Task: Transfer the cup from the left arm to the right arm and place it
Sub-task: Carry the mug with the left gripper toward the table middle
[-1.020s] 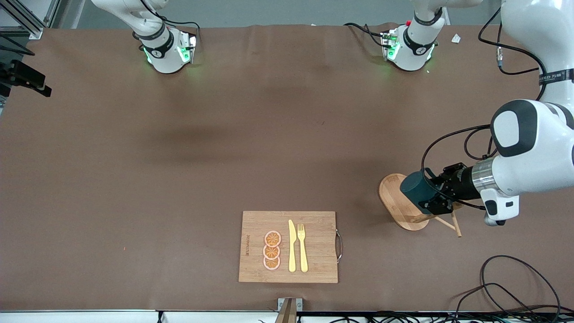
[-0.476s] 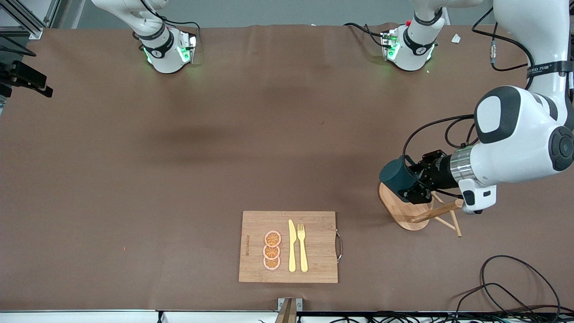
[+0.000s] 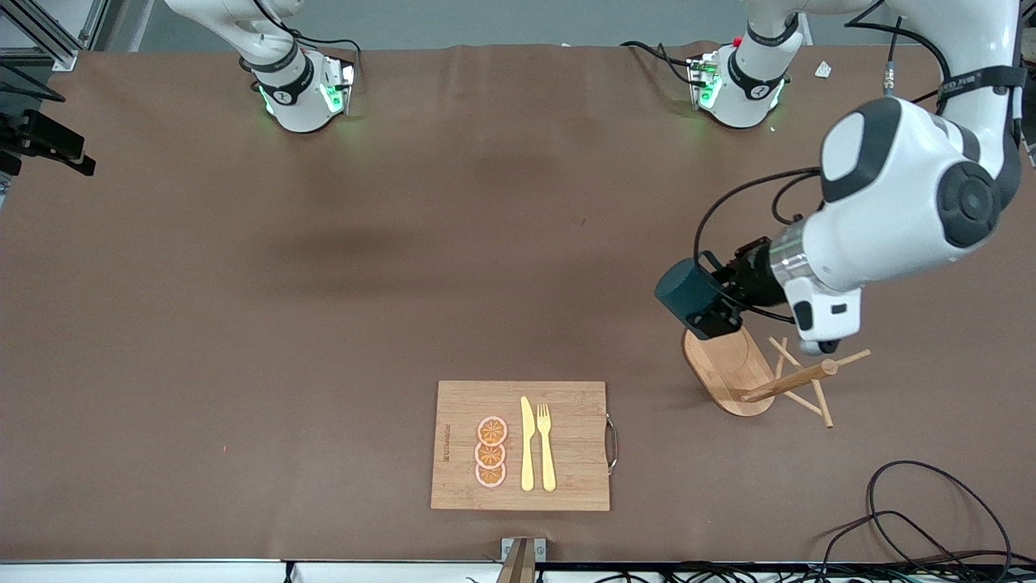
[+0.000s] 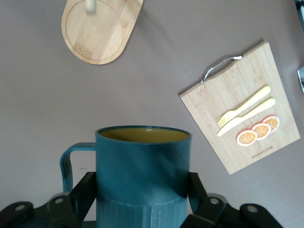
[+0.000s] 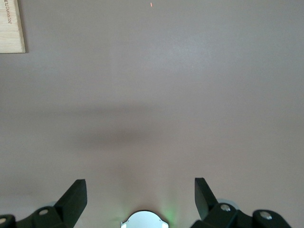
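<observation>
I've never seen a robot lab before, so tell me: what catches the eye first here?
The big white left arm holds a dark teal cup in its left gripper, up over the table near a wooden mug stand. Nearer the front camera lies a cutting board with a yellow knife, a fork and orange slices.

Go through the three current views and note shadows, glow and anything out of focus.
Front view: soft broad shadows on the brown table, green glow at both arm bases. Left wrist view: the dark teal ribbed mug fills the foreground in the shut left gripper, slightly soft; the wooden cutting board looks sharper. Right wrist view: a faint shadow band crosses the table above the open right gripper; green glint low between its fingers.
</observation>
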`<state>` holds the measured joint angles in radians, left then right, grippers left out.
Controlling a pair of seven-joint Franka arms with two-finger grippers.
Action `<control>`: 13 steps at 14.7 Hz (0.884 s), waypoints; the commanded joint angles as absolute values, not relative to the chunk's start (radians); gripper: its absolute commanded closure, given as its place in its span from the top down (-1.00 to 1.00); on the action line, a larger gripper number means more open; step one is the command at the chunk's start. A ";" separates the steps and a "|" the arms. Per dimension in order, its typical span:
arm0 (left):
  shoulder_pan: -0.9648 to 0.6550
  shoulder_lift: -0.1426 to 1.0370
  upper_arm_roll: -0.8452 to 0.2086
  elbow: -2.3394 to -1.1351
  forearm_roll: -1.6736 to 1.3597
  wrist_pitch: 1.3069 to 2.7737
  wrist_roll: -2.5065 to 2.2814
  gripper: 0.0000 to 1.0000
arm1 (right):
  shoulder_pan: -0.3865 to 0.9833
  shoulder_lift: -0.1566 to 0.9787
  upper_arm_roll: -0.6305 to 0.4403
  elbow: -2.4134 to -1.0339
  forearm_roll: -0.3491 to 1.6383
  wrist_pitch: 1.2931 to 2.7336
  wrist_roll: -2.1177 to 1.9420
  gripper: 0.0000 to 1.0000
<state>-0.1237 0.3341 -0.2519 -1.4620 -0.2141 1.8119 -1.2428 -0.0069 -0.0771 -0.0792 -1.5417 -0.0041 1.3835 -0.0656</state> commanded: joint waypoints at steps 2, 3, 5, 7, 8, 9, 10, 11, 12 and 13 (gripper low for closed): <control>-0.152 0.330 -0.371 -1.456 -0.025 1.887 -1.331 0.12 | -0.021 -0.077 -0.074 -1.543 -0.003 1.390 -0.066 1.00; -0.175 0.334 -0.386 -1.456 0.019 1.910 -1.351 0.12 | -0.020 -0.072 -0.074 -1.543 -0.005 1.390 -0.066 1.00; -0.247 0.336 -0.390 -1.456 0.101 1.957 -1.376 0.13 | -0.021 -0.055 -0.075 -1.543 -0.003 1.388 -0.063 1.00; -0.303 0.337 -0.390 -1.462 0.164 1.997 -1.376 0.13 | -0.023 -0.043 -0.075 -1.543 -0.002 1.393 -0.064 1.00; -0.325 0.337 -0.390 -1.462 0.196 2.011 -1.376 0.13 | -0.023 -0.025 -0.075 -1.542 -0.006 1.394 -0.066 1.00; -0.349 0.341 -0.390 -1.463 0.228 2.022 -1.376 0.13 | -0.025 -0.005 -0.075 -1.540 -0.008 1.399 -0.066 1.00; -0.377 0.348 -0.390 -1.465 0.260 2.042 -1.376 0.14 | -0.031 0.014 -0.078 -1.533 -0.012 1.413 -0.067 1.00; -0.403 0.357 -0.390 -1.465 0.290 2.060 -1.377 0.15 | -0.038 0.031 -0.078 -1.532 -0.017 1.428 -0.069 1.00; -0.443 0.359 -0.390 -1.466 0.332 2.068 -1.378 0.15 | -0.040 0.055 -0.078 -1.529 -0.018 1.442 -0.068 1.00; -0.481 0.370 -0.390 -1.468 0.380 2.069 -1.379 0.15 | -0.041 0.075 -0.078 -1.525 -0.017 1.445 -0.067 1.00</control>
